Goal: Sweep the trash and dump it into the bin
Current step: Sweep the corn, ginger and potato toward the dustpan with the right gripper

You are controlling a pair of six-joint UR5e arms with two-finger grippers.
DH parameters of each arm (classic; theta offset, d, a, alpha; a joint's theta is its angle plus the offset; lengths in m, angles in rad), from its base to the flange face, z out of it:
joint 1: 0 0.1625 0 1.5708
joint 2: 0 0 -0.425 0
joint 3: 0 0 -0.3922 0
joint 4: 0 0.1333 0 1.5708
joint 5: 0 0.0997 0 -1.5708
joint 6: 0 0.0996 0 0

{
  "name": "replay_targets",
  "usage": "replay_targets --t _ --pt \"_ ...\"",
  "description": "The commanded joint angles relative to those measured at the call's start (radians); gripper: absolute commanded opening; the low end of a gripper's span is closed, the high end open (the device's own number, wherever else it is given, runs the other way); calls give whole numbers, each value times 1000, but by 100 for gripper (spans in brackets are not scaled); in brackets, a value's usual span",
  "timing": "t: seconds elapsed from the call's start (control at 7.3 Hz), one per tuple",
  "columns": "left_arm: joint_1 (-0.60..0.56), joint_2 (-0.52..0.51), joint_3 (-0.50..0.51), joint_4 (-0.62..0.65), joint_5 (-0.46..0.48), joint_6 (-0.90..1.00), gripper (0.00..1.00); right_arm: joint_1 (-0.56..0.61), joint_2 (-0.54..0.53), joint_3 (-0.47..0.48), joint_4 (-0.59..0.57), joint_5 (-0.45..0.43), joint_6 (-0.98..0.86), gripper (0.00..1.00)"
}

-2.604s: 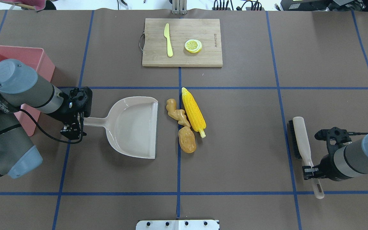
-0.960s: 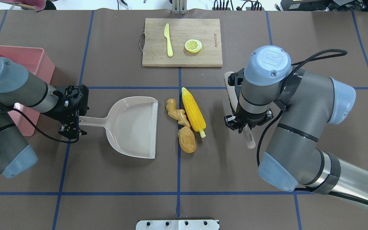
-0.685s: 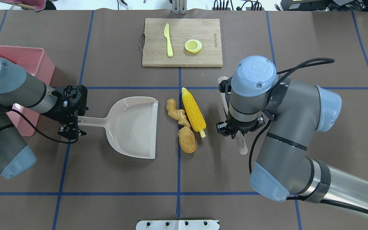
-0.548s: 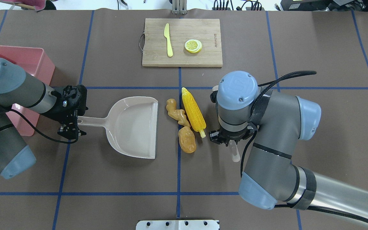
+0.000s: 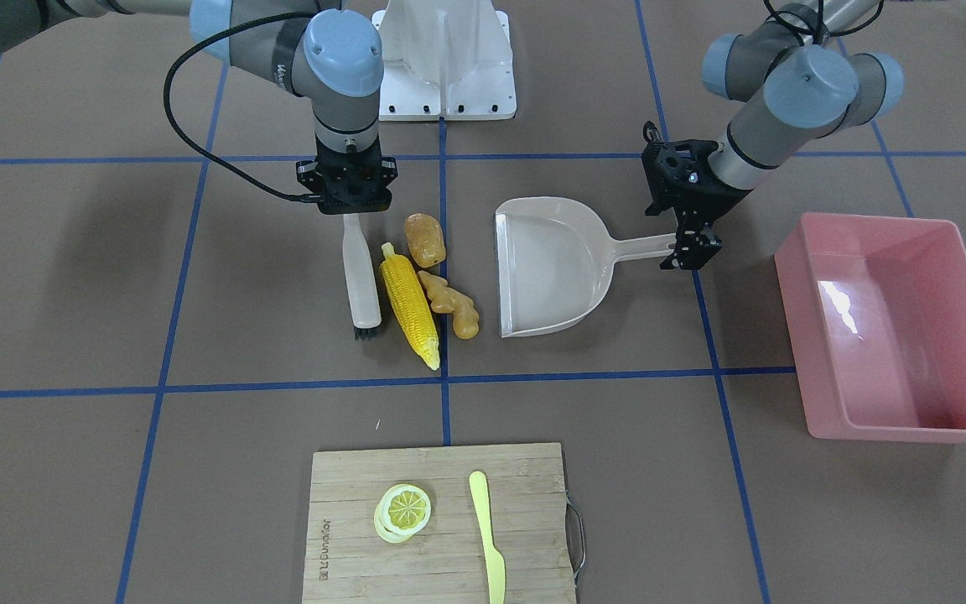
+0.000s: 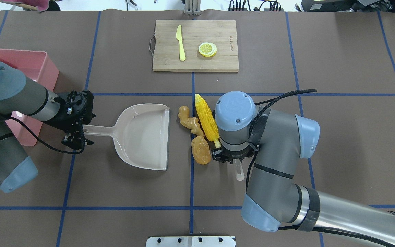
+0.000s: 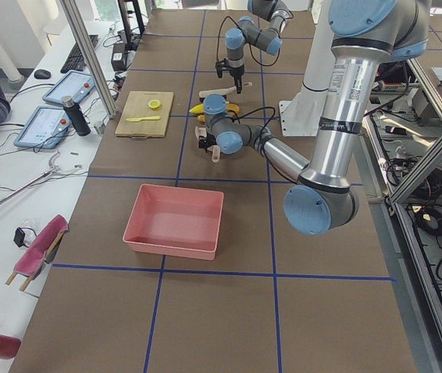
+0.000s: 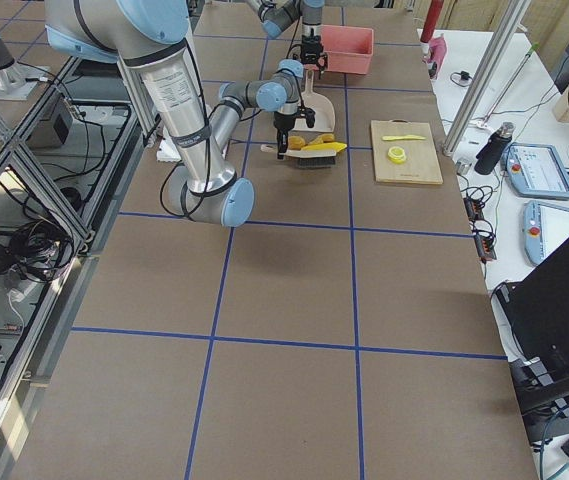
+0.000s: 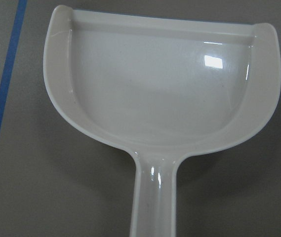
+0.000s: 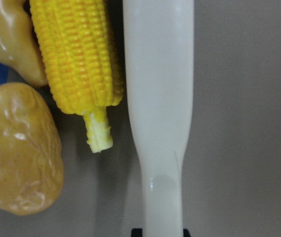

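The right claw [image 5: 347,208] is clenched on the handle of a brush [image 5: 360,273] that lies just beside the corn [image 5: 408,305]. Ginger [image 5: 449,303] and potato [image 5: 425,238] sit between the corn and the open mouth of the dustpan [image 5: 552,262]. The left claw [image 5: 689,248] grasps the dustpan's handle, the pan flat on the counter [image 5: 114,285]. The pink bin [image 5: 869,252] stands well apart, beyond the left arm.

One corn cob [image 5: 408,305], one potato [image 5: 425,239], one ginger root [image 5: 450,304], one dustpan [image 5: 552,265], one brush [image 5: 361,278], one pink bin [image 5: 887,325], one cutting board [image 5: 441,524], one knife [image 5: 489,537], one lemon slice [image 5: 404,511], two hands: left hand [image 5: 688,245], right hand [image 5: 347,208].
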Motion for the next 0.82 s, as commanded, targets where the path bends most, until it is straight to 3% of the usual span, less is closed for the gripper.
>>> replay_targets --t 0.0,0.69 --pt "0 -1 0 0 2 0 93 -10 25 -86 66 -3 14 0" --pt "2 -9 10 0 -2 -27 93 -7 67 -89 138 3 70 0"
